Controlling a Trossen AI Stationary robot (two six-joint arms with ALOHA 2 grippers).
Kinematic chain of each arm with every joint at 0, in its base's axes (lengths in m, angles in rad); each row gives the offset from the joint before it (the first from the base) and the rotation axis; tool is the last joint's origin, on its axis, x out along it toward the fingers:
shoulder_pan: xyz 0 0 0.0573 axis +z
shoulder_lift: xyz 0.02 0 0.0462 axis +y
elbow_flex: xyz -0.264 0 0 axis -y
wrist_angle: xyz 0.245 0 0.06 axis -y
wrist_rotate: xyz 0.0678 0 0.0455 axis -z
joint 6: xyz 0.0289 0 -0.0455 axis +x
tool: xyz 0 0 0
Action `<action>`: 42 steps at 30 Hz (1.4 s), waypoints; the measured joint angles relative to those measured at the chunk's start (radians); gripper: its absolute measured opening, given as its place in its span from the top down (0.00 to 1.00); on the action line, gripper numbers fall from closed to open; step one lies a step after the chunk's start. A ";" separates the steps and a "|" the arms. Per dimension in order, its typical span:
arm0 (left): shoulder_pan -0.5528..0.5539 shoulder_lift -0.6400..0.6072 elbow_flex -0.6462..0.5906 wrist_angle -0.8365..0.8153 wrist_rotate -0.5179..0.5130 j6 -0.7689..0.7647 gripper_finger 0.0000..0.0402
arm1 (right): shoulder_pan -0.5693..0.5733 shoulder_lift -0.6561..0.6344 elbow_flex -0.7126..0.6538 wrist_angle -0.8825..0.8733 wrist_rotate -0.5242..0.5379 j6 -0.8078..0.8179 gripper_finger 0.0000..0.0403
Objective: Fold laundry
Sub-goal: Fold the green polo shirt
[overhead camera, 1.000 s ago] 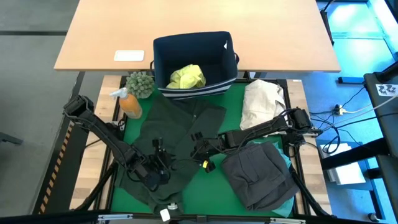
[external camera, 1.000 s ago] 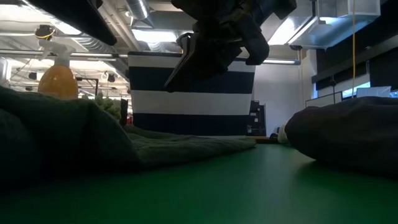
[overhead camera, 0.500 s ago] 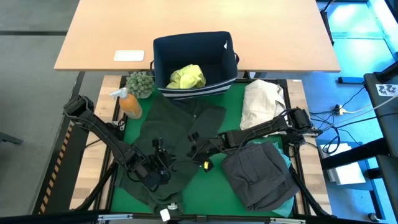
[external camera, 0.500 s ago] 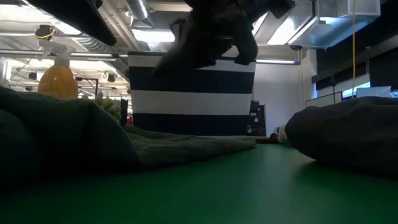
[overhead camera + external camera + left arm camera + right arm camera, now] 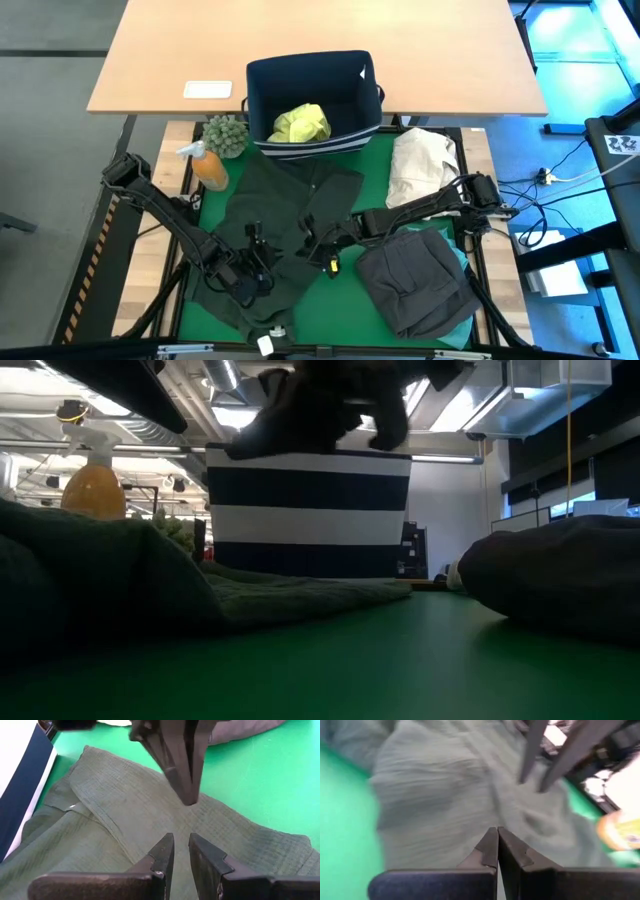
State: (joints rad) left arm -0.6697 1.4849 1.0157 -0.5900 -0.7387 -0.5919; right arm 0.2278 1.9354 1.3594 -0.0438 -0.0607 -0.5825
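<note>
A dark olive shirt (image 5: pixel 265 205) (image 5: pixel 115 805) lies spread on the green mat (image 5: pixel 340 300), left of centre. My left gripper (image 5: pixel 262 262) (image 5: pixel 181 845) hovers over the shirt's near part, open by a narrow gap with nothing between its fingers. My right gripper (image 5: pixel 312 238) (image 5: pixel 497 832) (image 5: pixel 189 795) is shut and empty, slanting down over the shirt's right part, clear of the cloth. A folded charcoal garment (image 5: pixel 415 285) rests on the mat at the near right, with a turquoise edge (image 5: pixel 463 262) showing beneath it. A yellow-green shirt (image 5: pixel 300 123) lies in the navy bin (image 5: pixel 262 85).
A cream cloth bundle (image 5: pixel 425 165) lies at the far right of the mat. An orange spray bottle (image 5: pixel 208 168) and a small plant (image 5: pixel 226 133) stand at the far left corner. A wooden table (image 5: pixel 450 60) lies beyond the bin. Bare mat shows between the shirt and the charcoal garment.
My right gripper has rolled about its own axis and tipped its fingers upward while staying over the shirt's right part; it has stayed shut. The shirt has not moved.
</note>
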 joint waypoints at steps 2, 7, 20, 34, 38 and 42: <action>0.000 0.000 0.000 0.000 0.000 0.000 0.86 | -0.001 0.000 0.000 -0.043 -0.014 0.014 0.99; 0.000 0.000 0.000 0.000 0.000 0.000 0.86 | -0.039 0.000 0.000 -0.154 -0.013 0.153 0.99; 0.000 0.000 0.000 0.006 0.000 0.001 0.86 | -0.133 0.132 0.001 -0.279 0.025 0.525 0.99; 0.000 0.000 0.000 0.008 0.000 0.000 0.86 | -0.136 0.117 0.004 -0.511 0.137 0.551 0.99; 0.000 0.000 0.000 0.008 0.000 0.000 0.86 | -0.147 0.109 0.003 -0.597 0.217 0.529 0.99; 0.000 0.000 0.000 0.008 0.000 0.000 0.86 | -0.170 0.109 0.003 -0.640 0.241 0.519 0.99</action>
State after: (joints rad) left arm -0.6701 1.4853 1.0157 -0.5819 -0.7384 -0.5915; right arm 0.0579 2.0445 1.3621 -0.6838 0.1805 -0.0639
